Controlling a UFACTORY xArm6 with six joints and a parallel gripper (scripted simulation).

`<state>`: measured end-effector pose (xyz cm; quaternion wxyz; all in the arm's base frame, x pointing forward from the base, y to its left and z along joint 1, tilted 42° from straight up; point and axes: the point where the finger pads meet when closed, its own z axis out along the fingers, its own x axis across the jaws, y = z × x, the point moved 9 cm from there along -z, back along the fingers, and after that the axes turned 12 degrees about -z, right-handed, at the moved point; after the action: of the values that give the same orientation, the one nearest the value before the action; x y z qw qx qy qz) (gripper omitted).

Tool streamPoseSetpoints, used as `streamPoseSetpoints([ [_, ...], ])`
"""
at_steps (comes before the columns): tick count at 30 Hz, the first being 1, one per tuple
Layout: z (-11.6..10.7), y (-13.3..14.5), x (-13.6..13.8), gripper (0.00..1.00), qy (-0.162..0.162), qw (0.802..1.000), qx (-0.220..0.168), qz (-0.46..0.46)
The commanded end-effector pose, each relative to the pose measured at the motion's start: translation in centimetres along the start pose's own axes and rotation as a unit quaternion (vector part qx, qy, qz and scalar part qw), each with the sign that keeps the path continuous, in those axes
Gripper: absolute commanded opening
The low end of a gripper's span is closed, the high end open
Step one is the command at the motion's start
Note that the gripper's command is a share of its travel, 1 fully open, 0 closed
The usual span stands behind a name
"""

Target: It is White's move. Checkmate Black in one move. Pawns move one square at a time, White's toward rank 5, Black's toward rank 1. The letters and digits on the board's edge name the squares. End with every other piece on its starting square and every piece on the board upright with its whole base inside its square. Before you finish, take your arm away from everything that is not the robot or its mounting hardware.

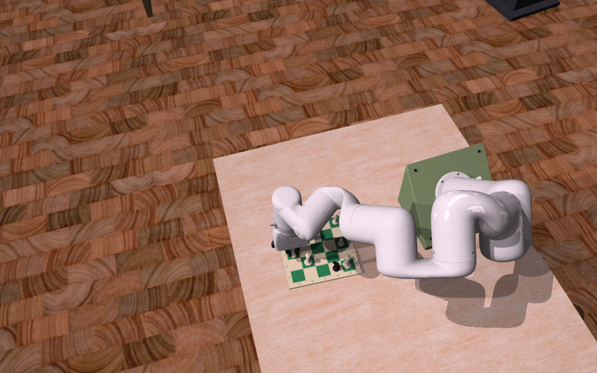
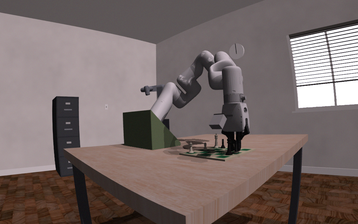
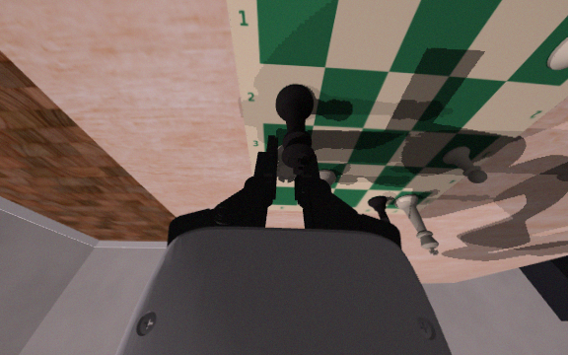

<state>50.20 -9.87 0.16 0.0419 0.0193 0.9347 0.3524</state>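
So the gripper has its fingers around a piece just behind the tall black one right at the left edge of the chessboard, centre of the wrist view, next to the little 2 and 3 printed on the border. Can't tell if its base is touching the square or hanging a bit above it.

In the top view the board sits lower middle of the frame on the wooden table, with the white arm stretched across it from the green block on the right. A white pawn stands just right of the gripper.
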Motion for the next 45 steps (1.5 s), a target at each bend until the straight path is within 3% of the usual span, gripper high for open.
streamPoseSetpoints([
  [1, -0.11, -0.01, -0.08, 0.00, -0.001, 1.000, 0.001, 0.000],
  [30, -0.11, -0.01, -0.08, 0.00, -0.001, 1.000, 0.001, 0.000],
  [31, -0.11, -0.01, -0.08, 0.07, -0.001, 1.000, 0.001, 0.000],
  [36, -0.11, -0.01, -0.08, 0.15, -0.001, 1.000, 0.001, 0.000],
  [37, -0.11, -0.01, -0.08, 0.22, -0.001, 1.000, 0.001, 0.000],
  [39, -0.11, -0.01, -0.08, 0.22, -0.001, 1.000, 0.001, 0.000],
  [40, -0.11, -0.01, -0.08, 0.30, -0.001, 1.000, 0.001, 0.000],
  [42, -0.11, -0.01, -0.08, 0.30, -0.001, 1.000, 0.001, 0.000],
  [43, -0.11, -0.01, -0.08, 0.37, -0.001, 1.000, 0.001, 0.000],
  [45, -0.11, -0.01, -0.08, 0.37, -0.001, 1.000, 0.001, 0.000],
])
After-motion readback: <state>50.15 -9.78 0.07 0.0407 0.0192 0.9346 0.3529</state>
